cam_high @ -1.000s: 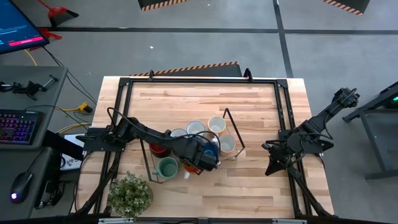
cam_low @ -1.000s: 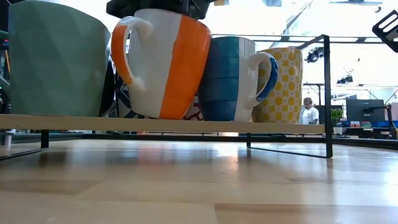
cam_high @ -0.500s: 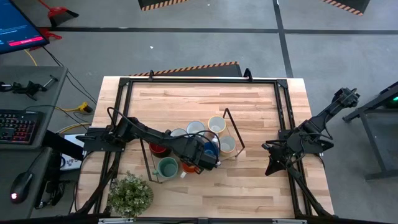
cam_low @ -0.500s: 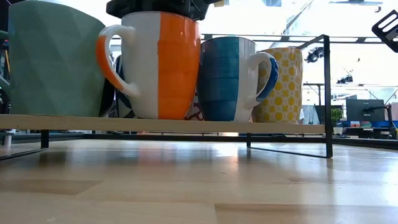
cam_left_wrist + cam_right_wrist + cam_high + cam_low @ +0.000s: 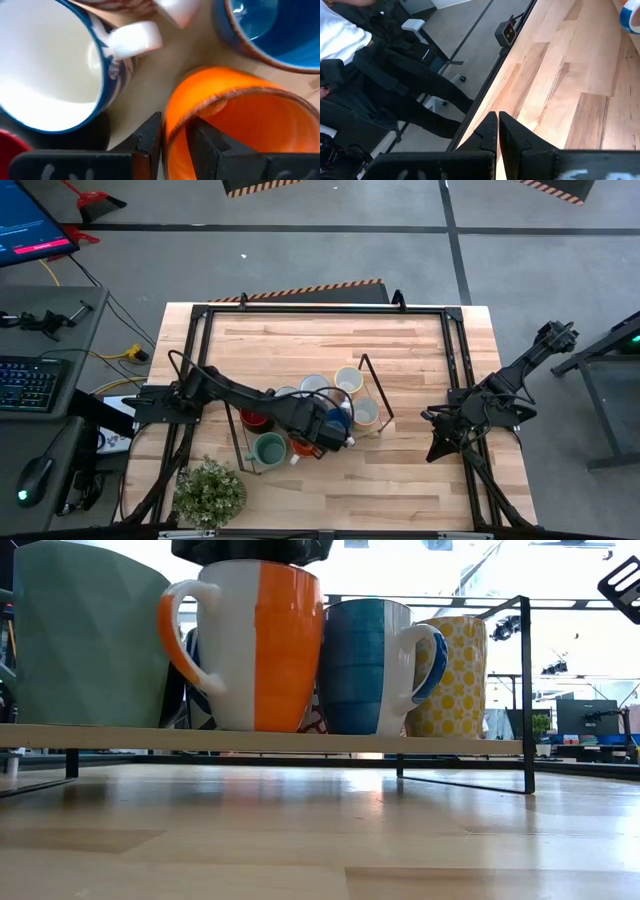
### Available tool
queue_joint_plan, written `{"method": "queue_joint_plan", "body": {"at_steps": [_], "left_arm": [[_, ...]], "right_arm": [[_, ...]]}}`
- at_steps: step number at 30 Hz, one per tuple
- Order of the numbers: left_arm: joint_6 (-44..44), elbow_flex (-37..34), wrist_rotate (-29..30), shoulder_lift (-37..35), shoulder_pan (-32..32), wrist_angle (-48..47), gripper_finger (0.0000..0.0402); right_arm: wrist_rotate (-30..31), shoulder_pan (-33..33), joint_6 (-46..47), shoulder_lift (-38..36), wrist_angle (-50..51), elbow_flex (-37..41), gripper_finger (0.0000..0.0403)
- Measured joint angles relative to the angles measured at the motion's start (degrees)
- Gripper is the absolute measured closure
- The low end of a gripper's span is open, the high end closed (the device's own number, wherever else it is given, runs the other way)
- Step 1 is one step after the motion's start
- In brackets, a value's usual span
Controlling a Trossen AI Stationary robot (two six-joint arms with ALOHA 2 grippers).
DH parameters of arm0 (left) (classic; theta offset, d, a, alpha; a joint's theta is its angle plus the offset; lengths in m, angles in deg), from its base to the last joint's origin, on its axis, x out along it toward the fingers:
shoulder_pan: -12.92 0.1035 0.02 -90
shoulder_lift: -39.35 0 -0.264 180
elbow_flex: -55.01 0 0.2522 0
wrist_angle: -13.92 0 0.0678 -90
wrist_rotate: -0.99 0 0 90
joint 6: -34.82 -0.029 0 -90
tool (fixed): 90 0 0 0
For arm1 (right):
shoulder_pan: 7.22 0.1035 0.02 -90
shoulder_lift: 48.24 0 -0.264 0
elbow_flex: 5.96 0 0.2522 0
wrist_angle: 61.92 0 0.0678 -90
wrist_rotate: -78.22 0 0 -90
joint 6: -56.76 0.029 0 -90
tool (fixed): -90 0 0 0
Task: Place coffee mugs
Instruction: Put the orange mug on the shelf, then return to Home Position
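Crowded by teal mug [image 5: 85,635] and blue mug [image 5: 365,665] on rack [image 5: 260,740]; left gripper [image 5: 172,132] loosely straddling orange mug [image 5: 255,645] rim, glossy, white-striped; right gripper [image 5: 497,125] closed, empty.

The orange mug [image 5: 255,645] looks like glossy glazed ceramic, as does the teal-green mug [image 5: 85,640] — its wall is faceted. The table [image 5: 400,470] is pale wood with a smooth sheen; the shelf frame [image 5: 525,690] — thin matt black metal.

potted plant [image 5: 209,491], keyboard [image 5: 22,383], wooden table [image 5: 420,480], monitor [image 5: 30,225]
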Motion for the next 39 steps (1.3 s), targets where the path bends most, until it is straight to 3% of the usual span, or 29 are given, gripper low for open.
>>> {"method": "queue_joint_plan", "body": {"at_steps": [22,28,33,36,39], "left_arm": [[-3.1,0.0,0.9,-4.3,1.2,0.0,0.0325],[-5.3,0.3,-0.7,-10.8,1.4,-0.1,0.0325],[-17.6,0.3,-0.5,-18.9,-0.2,-0.1,0.0325],[-24.3,0.3,1.4,-23.3,-1.6,0.0,0.0325],[-25.8,0.3,8.2,-27.6,-3.6,0.4,0.0325]], "right_arm": [[0.1,0.0,0.0,0.0,-0.9,0.0,0.0403],[0.2,0.0,0.0,0.0,-1.2,0.0,0.0403],[4.6,0.0,0.4,0.0,-1.8,0.0,0.0403],[7.1,0.0,1.5,0.0,-1.6,0.0,0.0403],[6.5,0.1,6.2,0.0,-0.2,0.0,0.0403]]}}
